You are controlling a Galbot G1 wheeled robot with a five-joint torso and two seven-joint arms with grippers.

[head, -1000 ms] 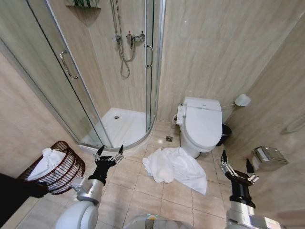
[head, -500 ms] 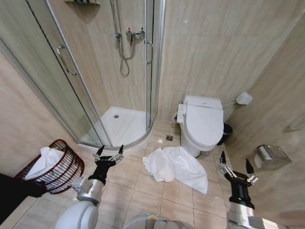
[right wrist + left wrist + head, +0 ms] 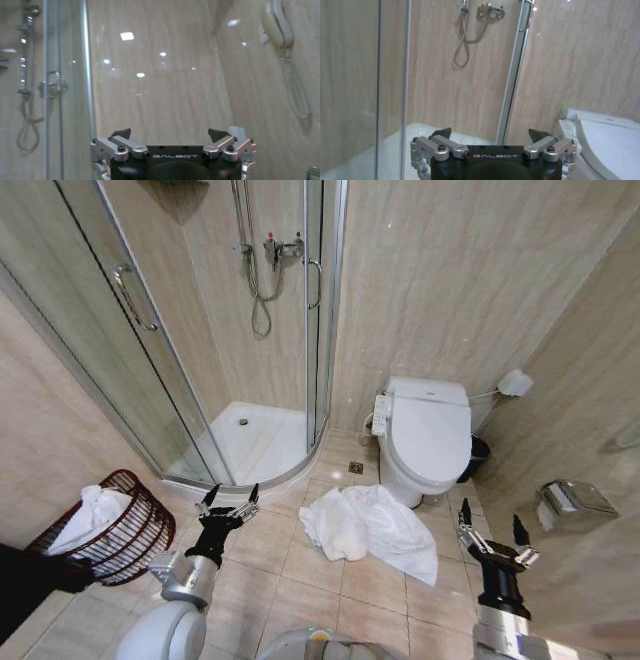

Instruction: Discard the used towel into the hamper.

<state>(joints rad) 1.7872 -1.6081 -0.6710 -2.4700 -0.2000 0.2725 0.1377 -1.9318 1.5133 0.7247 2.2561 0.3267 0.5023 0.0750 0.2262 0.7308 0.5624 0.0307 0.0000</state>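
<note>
One towel (image 3: 367, 530), one hamper (image 3: 118, 526).

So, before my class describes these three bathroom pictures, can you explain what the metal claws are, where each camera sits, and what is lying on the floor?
The claws are a wheeled robot's two grippers. The head camera looks down: the left gripper and right gripper are both raised, open and holding nothing. The other two pictures come from cameras on each wrist, facing the walls. A crumpled white towel lies on the beige tiled floor by the white toilet. The round dark red-brown wicker hamper, at the robot's left, already holds white cloth.
</note>
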